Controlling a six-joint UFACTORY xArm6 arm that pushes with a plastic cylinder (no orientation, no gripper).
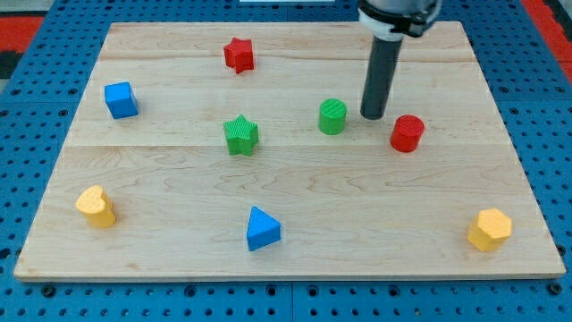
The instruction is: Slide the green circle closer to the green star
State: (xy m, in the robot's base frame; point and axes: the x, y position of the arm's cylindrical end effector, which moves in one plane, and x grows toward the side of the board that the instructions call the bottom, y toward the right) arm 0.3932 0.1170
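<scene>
my tip [373,116] right of upright green circle [332,116]

no legible txt, no labels (nothing readable)

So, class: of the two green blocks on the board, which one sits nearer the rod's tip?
The green circle, just to the view's left of my tip. The green star lies farther toward the view's left.

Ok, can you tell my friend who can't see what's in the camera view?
On a wooden board, my tip sits between the green circle and the red circle. The green star lies toward the view's left of the green circle, with other coloured blocks scattered around.
</scene>
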